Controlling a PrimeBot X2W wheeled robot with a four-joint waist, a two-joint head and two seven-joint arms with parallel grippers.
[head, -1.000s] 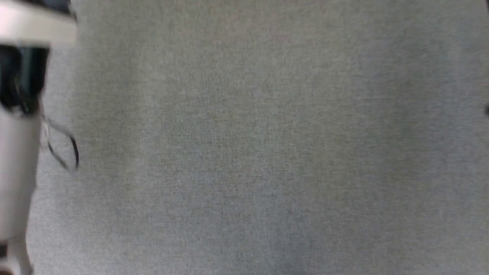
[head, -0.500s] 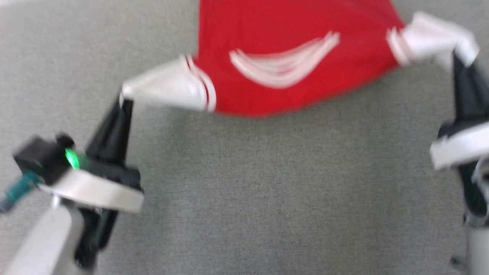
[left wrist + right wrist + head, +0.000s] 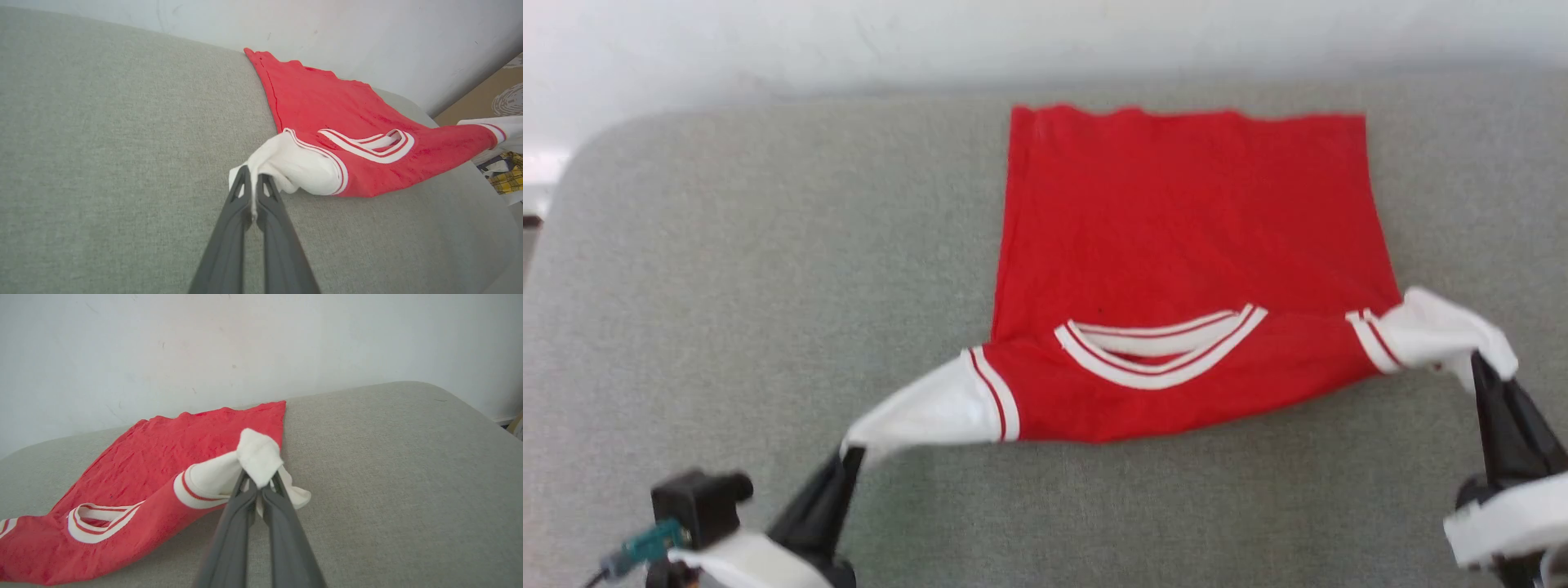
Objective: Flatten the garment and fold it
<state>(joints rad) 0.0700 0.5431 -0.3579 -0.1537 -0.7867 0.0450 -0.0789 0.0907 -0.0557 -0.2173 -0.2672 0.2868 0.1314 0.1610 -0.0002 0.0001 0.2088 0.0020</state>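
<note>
The garment, a red T-shirt with white sleeves and a striped collar, lies on the grey padded table, hem toward the far wall. Its collar end is lifted off the surface and stretched between my two grippers. My left gripper is shut on the tip of one white sleeve. My right gripper is shut on the other white sleeve. The garment is pulled taut at the shoulders, plain red side up. No lettering shows.
A white wall runs behind the table's rounded far edge. In the left wrist view, a brown floor and a bundle of yellow plaid cloth lie beyond the table's right end. Grey surface spreads wide to the left of the garment.
The head camera has swung up, from bare grey surface to the whole garment. Both grippers have kept their hold on the sleeves throughout.
</note>
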